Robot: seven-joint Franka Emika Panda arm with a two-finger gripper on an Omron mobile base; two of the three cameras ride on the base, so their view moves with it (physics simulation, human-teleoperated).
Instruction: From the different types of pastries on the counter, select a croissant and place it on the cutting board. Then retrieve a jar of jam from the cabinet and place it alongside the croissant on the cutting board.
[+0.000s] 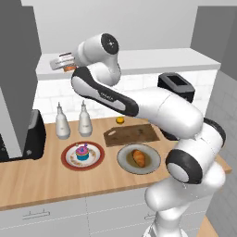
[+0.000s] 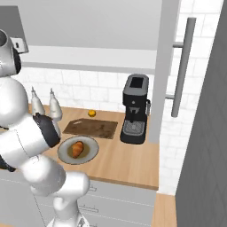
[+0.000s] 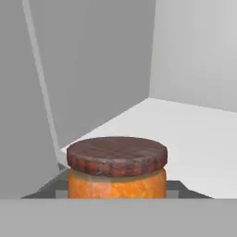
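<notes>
- Hand view puts us right up against the jar of jam [image 3: 116, 173]: orange body, dark reddish-brown lid, upright and off the white shelf [image 3: 194, 134] at the cabinet's front edge, sitting low between the jaws.
- Left base view: the arm reaches up and left into the cabinet, and the gripper [image 1: 66, 63] is at the shelf with a sliver of orange jar [image 1: 69, 68] at its tip. The jaws look closed on the jar, holding it.
- Down on the counter [image 1: 41, 178], the croissant [image 1: 138, 158] lies on a round grey plate [image 1: 125, 162], just in front of the cutting board [image 1: 132, 134].
- That dark board is bare on top, with a small orange round thing [image 1: 120, 120] just behind it.
- Left of the croissant's plate, the cupcake [image 1: 83, 152], blue wrapper and pink topping, sits on a red-rimmed plate [image 1: 69, 159].
- Two white bottles [image 1: 62, 122] stand behind the cupcake.
- Right base view: a black coffee machine [image 2: 135, 108] stands right of the board [image 2: 91, 128], and the croissant [image 2: 77, 149] is there on its plate.
</notes>
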